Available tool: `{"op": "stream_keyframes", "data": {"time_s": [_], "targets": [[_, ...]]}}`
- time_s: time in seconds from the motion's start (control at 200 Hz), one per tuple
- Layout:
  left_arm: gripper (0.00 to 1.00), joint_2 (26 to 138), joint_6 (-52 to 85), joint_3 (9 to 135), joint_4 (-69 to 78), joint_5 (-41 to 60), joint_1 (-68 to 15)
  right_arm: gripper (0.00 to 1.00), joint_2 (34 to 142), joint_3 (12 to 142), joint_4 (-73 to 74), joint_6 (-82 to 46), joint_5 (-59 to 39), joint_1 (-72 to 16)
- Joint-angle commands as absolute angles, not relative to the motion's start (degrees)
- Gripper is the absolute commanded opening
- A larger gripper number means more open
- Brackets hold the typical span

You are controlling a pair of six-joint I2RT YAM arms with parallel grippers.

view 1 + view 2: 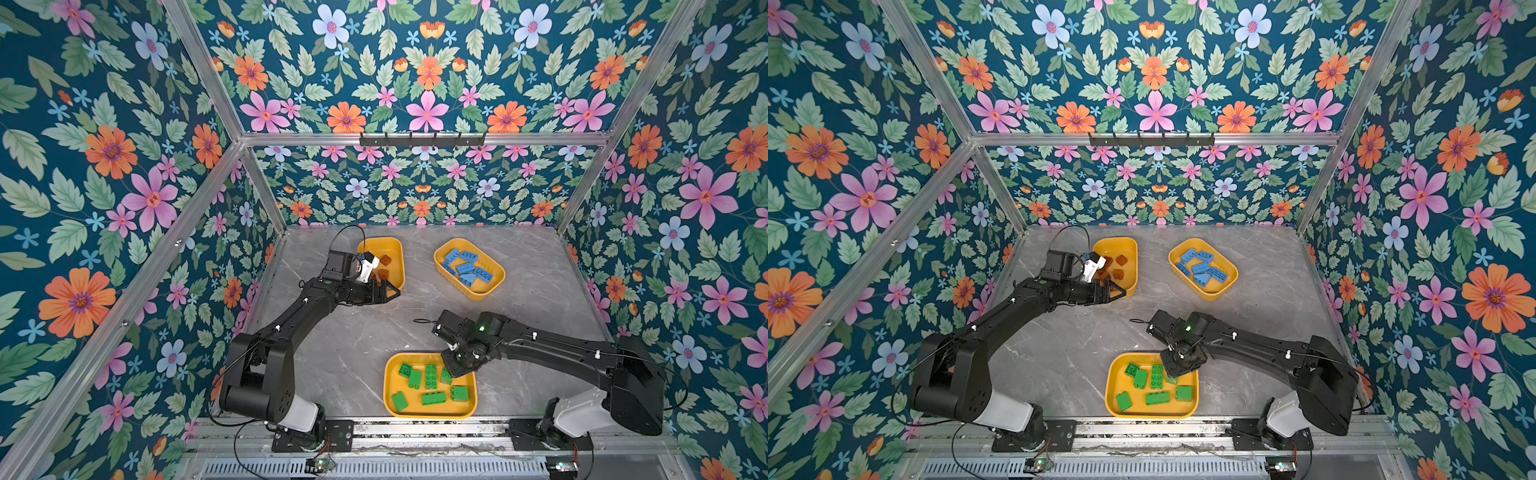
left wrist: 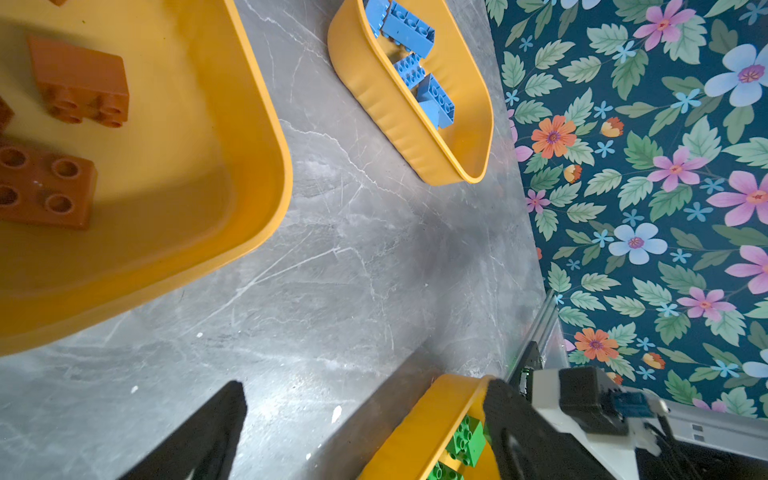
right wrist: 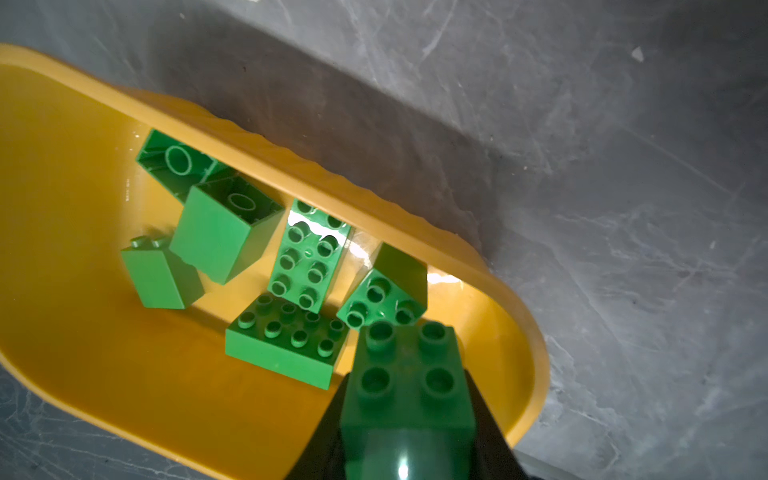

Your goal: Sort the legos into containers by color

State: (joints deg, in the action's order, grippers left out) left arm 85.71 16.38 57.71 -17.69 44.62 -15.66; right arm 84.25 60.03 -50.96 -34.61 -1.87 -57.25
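Legos (image 1: 430, 376) look nearly sorted: the right gripper (image 1: 457, 368) holds a green brick (image 3: 409, 374) over the tray (image 3: 62, 187) and should drop it, while the left gripper (image 1: 390, 291) is wide open.

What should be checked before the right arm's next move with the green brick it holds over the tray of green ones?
1. Green brick clamped in right gripper: ok.
2. Brick over the green tray, inside its rim: ok.
3. Bare floor directly under the brick: cannot tell, hidden; other green bricks lie close by.
4. Left gripper open, empty, away from the green tray: ok.
5. Blue tray holds only blue, brown tray only brown: ok where visible.
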Motion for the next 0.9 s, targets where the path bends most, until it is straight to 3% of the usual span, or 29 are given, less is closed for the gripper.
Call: {"op": "stream_keyframes", "data": {"time_s": [0.0, 0.135, 0.315, 0.55, 0.895], "targets": [[0.92, 86.2, 15.2, 57.9, -17.7, 44.9, -15.6, 0.28, 84.2, 60.0, -54.5, -37.8, 0.9, -57.3], [0.92, 86.9, 14.9, 58.7, -17.9, 45.1, -15.6, 0.34, 84.7, 59.7, -54.7, -38.3, 0.8, -57.2], [0.92, 87.3, 14.5, 59.7, -18.6, 45.1, -15.6, 0.51, 84.1, 60.5, -55.1, -37.6, 0.0, -57.3], [0.92, 86.6, 13.9, 60.3, -20.1, 44.0, -15.6, 0.55, 80.3, 62.2, -58.5, -38.3, 1.4, -56.6], [0.92, 83.9, 9.6, 63.4, -26.7, 35.5, -15.2, 0.72, 72.8, 65.8, -55.6, -24.6, -4.0, -39.6]]}}
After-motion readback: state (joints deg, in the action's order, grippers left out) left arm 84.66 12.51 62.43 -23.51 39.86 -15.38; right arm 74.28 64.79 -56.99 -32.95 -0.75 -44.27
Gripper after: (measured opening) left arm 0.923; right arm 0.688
